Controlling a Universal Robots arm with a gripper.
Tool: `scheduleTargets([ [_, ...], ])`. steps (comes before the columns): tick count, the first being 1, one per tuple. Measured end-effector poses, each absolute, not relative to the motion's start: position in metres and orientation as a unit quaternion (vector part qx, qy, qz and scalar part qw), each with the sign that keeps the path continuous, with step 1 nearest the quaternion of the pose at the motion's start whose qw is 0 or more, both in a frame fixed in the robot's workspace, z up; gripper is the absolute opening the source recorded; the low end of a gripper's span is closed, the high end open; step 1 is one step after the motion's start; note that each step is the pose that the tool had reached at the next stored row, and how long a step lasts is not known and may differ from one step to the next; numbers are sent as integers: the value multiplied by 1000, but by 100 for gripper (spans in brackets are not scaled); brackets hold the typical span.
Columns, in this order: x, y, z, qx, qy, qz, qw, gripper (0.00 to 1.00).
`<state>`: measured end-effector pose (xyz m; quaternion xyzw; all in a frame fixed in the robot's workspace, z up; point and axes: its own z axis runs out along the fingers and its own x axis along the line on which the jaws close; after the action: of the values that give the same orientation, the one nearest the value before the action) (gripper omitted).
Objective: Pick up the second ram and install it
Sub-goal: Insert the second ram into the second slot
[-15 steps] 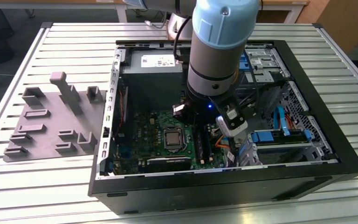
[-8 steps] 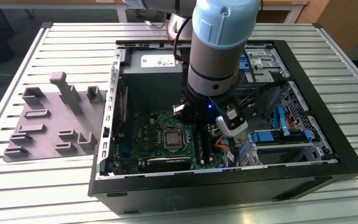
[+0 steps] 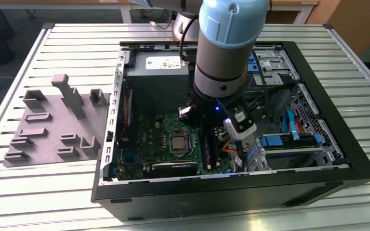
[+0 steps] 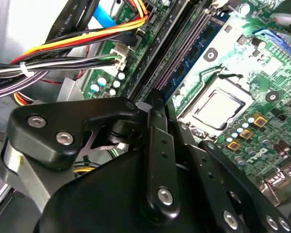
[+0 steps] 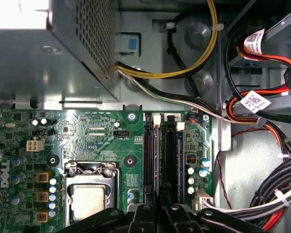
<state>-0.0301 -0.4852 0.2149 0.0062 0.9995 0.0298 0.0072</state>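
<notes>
My gripper (image 3: 204, 129) reaches down into the open computer case (image 3: 236, 188), right over the long black memory slots (image 3: 207, 146) on the green motherboard (image 3: 152, 139). In both wrist views the gripper (image 5: 161, 195) (image 4: 160, 104) is shut, its black fingers (image 5: 145, 213) meeting around the middle of the memory slots (image 5: 170, 155) (image 4: 184, 53). I cannot make out the second ram; whether it sits between the fingers or in a slot is hidden.
The processor socket (image 5: 88, 200) (image 4: 217, 107) lies beside the slots. Bundled cables (image 5: 262, 121) (image 4: 63, 53) run close on the other side. A power supply box (image 3: 159, 62) sits at the case's far end. Grey holder blocks (image 3: 56, 125) stand at the exterior view's left.
</notes>
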Motion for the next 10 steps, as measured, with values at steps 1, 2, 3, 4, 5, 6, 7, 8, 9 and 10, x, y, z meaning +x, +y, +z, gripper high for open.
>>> scheduleTargets([
  [1, -30, -485, 215, 6, 1000, 30, 7, 14],
  [2, -30, -485, 215, 6, 1000, 30, 7, 14],
  [3, -30, -485, 216, 6, 1000, 30, 7, 14],
  [4, -30, -485, 217, 6, 1000, 30, 7, 14],
  [5, -30, -485, 217, 6, 1000, 30, 7, 14],
  [6, -30, -485, 217, 6, 1000, 30, 7, 14],
  [7, -30, -485, 217, 6, 1000, 30, 7, 14],
  [8, -30, -485, 217, 6, 1000, 30, 7, 14],
  [9, -30, -485, 218, 6, 1000, 29, 7, 14],
  [10, -30, -485, 218, 6, 1000, 29, 7, 14],
])
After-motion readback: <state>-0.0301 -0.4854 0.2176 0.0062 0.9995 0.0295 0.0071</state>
